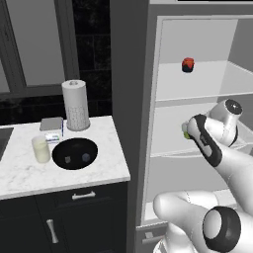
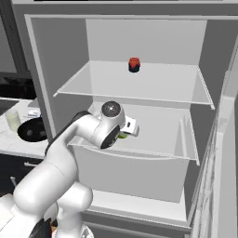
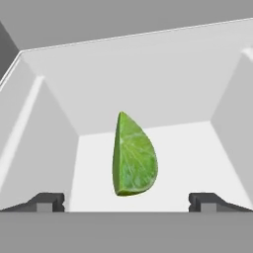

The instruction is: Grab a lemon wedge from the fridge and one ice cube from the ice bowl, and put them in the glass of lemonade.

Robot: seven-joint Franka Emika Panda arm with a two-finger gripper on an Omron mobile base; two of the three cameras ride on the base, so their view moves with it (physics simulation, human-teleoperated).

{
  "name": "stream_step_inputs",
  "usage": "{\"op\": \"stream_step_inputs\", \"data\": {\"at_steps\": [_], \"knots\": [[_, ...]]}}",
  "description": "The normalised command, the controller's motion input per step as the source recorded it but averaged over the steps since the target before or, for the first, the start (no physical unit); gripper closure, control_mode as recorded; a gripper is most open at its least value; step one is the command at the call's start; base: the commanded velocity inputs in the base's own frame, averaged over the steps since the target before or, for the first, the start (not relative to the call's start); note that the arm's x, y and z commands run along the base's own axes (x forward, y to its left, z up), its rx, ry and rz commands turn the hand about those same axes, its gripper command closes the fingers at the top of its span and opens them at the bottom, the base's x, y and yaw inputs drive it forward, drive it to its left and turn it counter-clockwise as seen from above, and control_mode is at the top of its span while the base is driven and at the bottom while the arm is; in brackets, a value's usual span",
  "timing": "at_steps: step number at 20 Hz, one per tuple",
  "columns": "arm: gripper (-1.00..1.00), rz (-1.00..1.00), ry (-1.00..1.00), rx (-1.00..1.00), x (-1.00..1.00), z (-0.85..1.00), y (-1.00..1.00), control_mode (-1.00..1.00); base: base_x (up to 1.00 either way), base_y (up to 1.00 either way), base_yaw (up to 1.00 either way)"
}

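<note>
Hand view: arm reaches into the fridge (image 2: 204, 56), jaws spread wide, lemon wedge (image 3: 134, 155) between them, ungripped.

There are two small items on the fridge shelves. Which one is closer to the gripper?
The lemon wedge, yellow-green, on the lower shelf: it stands right between the fingertips of the open gripper. The red-and-dark round item sits on the shelf above, away from it.
</note>
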Motion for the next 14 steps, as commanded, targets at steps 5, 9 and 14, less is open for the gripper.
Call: {"op": "stream_step_inputs", "data": {"at_steps": [5,9,14], "knots": [[-1.0,0.0,0.01,-0.02,0.44,-0.18,-0.06,-1.0,0.0,0.0,0.0],[-1.0,0.0,0.01,0.0,0.16,-0.21,0.0,-1.0,0.0,0.0,0.0],[-1.0,0.0,0.02,-0.01,0.05,-0.15,0.0,-1.0,0.0,0.0,0.0]]}}
